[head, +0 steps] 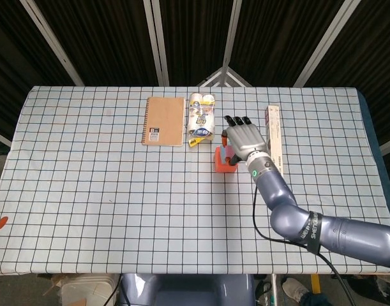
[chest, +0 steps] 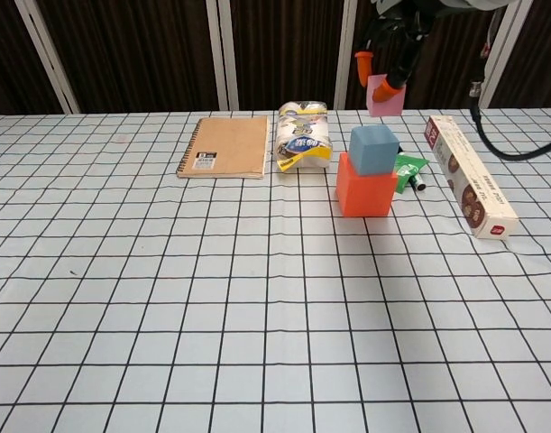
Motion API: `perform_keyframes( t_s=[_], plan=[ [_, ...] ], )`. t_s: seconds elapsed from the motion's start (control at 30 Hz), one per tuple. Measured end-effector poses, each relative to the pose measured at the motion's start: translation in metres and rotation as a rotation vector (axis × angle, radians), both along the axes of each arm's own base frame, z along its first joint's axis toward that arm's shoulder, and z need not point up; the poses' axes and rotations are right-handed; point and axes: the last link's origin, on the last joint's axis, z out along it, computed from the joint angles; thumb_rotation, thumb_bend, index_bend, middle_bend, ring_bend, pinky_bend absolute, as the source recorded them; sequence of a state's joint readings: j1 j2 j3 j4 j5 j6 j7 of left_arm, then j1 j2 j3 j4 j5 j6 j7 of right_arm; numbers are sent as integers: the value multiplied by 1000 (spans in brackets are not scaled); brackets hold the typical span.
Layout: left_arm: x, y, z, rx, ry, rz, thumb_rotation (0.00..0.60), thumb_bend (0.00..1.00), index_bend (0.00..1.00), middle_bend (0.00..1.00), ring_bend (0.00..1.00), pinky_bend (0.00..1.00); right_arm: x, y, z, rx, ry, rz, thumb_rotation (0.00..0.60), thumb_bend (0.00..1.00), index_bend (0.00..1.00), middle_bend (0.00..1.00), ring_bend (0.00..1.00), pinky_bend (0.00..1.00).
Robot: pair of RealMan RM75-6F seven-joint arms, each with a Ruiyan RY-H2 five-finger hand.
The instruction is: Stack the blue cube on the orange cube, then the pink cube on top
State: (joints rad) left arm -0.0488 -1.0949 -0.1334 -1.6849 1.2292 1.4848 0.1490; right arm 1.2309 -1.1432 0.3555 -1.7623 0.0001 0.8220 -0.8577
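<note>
- Your right hand (chest: 390,56) pinches the pink cube (chest: 384,97) between orange-tipped fingers (chest: 362,65), in the air above the stack and clear of it.
- The blue cube (chest: 374,150) sits on the orange cube (chest: 364,188).
- In the head view, your hand (head: 244,138) and the pink cube hide part of the blue cube.
- Your left hand is out of the chest view; a finger of it shows at the left edge of the head view.
- A long box (chest: 468,175) lies right of the stack.

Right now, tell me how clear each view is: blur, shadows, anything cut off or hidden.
Head view: sharp and evenly lit, but the right hand and the pink cube cover part of the blue cube and a little of the orange cube. Chest view: crisp, with soft shadows beside the orange cube; the right hand is cropped by the top edge while it holds the pink cube.
</note>
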Motion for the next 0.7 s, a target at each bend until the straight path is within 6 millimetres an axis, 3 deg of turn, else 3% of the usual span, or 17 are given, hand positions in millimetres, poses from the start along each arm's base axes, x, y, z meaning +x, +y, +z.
perform_keyframes(
  t_s=[0.2,0.7],
  plan=[
    [-2,3,1,8,5,16,600,128,83,0,0,0,1,-16,-10,17,4,1,600,367,485,0,0,0],
    [-2,7,-2,30,24,42,600,128,83,0,0,0,-18,-39,-18,86,12,30,600,368,486,0,0,0]
  ],
)
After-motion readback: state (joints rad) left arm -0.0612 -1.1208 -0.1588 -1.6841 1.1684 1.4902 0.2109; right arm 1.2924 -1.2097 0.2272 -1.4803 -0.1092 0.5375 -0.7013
